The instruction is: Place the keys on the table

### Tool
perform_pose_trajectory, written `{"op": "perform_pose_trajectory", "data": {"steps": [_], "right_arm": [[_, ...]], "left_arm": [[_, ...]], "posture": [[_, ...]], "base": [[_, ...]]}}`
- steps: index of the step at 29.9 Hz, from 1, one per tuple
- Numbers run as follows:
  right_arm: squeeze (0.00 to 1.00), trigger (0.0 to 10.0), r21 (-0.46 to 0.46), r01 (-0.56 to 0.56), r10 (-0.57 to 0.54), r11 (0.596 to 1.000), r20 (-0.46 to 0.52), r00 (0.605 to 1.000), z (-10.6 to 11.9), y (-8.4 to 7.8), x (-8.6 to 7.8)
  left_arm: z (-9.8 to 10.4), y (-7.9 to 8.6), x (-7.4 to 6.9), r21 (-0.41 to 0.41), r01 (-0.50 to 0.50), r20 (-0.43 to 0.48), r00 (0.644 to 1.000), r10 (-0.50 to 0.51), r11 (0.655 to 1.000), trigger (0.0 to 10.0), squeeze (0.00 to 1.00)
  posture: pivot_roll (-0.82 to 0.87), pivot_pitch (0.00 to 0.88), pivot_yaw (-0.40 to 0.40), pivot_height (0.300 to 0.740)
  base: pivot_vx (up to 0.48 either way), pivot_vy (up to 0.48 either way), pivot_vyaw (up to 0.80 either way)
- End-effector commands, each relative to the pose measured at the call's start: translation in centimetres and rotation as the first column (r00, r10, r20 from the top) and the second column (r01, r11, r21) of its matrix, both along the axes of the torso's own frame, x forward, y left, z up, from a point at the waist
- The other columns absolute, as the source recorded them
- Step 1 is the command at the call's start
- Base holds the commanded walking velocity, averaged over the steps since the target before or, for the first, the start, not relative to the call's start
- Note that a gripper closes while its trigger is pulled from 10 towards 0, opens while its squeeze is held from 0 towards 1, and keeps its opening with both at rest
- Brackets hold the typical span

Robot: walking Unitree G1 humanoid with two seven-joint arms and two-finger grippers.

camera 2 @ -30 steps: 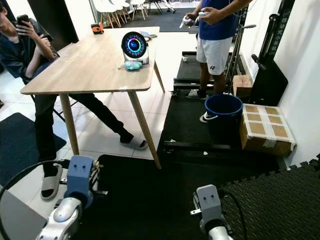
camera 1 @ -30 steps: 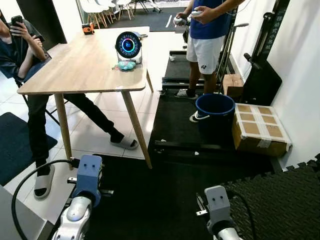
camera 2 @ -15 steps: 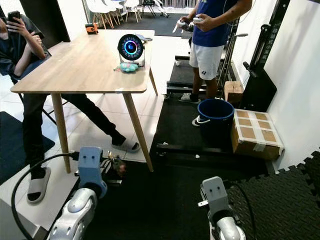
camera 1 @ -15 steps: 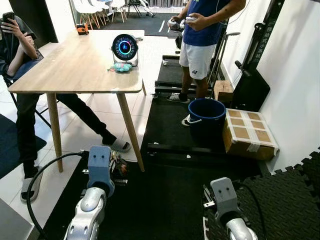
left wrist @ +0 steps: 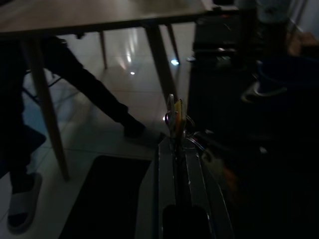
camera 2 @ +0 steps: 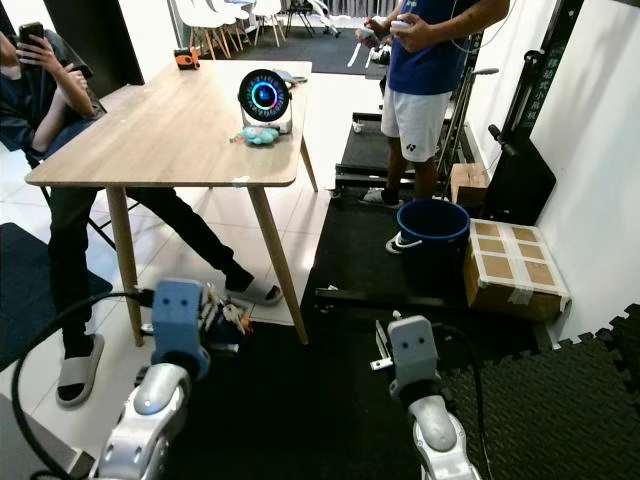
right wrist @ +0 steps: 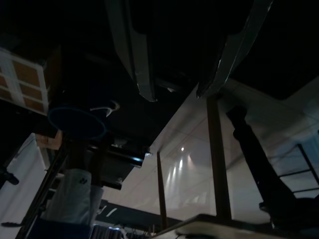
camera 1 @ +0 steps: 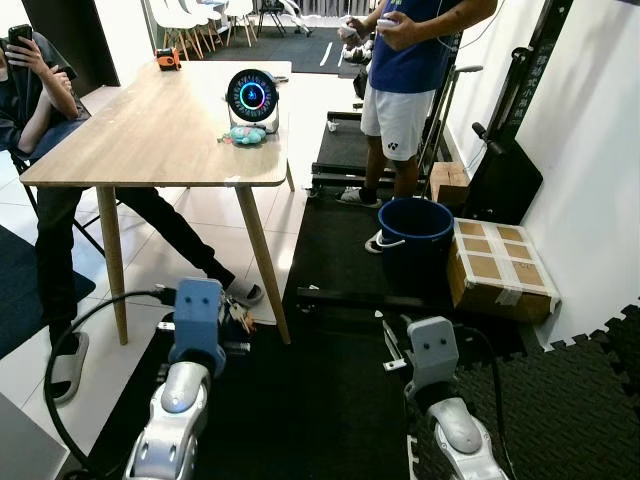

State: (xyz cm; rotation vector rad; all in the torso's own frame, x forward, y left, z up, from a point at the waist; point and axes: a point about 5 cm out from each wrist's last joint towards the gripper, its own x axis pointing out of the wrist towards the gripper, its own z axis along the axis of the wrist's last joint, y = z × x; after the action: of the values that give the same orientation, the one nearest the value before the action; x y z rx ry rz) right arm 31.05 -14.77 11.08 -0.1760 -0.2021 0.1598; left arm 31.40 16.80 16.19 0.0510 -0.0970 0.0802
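Standing ahead is a wooden worktop on slanted legs, and everything else is placed from it. On its near right part sit a round gadget with a glowing ring face and, just before that, a small teal thing; an orange item lies at its far end. A seated person at its left side holds a phone up, one leg stretched under the worktop. Right of the worktop a second person in a blue shirt and white shorts stands on a black treadmill, holding something in both hands. Nearer than that person are a blue bucket and, right of it, a taped cardboard box by the white wall. White chairs stand beyond the worktop's far end.

Pale glossy tiles run under the worktop; black matting covers the floor right of it and in front of it, with foam tiles at the near right.

Left of the worktop's near right leg, the left gripper has its jaws closed on the keys, which are held in the air low before the worktop and not on it. In the left wrist view they show as a small bunch on rings with a yellowish piece, sticking up from the tips. The right gripper is raised over the matting, right of the worktop, its jaws apart and empty.
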Motion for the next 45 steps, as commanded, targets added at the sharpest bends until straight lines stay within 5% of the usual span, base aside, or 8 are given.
{"op": "perform_pose_trajectory", "data": {"steps": [1,5,12,45], "right_arm": [[0.0,10.0,0.032,0.014,-0.015,0.999,0.025,1.0,1.0,-0.1,0.1],[0.0,10.0,0.066,0.015,-0.021,0.998,0.081,0.997,3.1,-0.1,0.6],[0.0,10.0,0.072,0.018,-0.024,0.997,0.072,0.997,3.1,0.0,0.5],[0.0,10.0,0.061,0.007,-0.009,0.998,0.031,0.999,2.7,0.4,0.1]], "left_arm": [[1.5,0.4,0.1,-0.03,-0.031,0.041,0.999,0.032,0.999,10.0,0.0],[3.9,0.1,0.6,0.0,0.014,0.085,0.996,-0.014,1.0,10.0,0.0],[4.6,-0.4,0.7,0.068,0.054,0.089,0.994,-0.06,0.996,10.0,0.0],[4.5,-0.5,0.6,0.094,0.046,0.065,0.997,-0.053,0.994,10.0,0.0]], "posture": [[0.03,0.14,0.034,0.74],[0.03,0.135,0.046,0.74],[0.04,0.131,0.057,0.74],[0.05,0.135,0.057,0.74]], "base": [[0.0,0.0,0.0],[0.0,0.0,0.0],[0.049,0.0,0.0],[0.44,0.0,0.0]]}}
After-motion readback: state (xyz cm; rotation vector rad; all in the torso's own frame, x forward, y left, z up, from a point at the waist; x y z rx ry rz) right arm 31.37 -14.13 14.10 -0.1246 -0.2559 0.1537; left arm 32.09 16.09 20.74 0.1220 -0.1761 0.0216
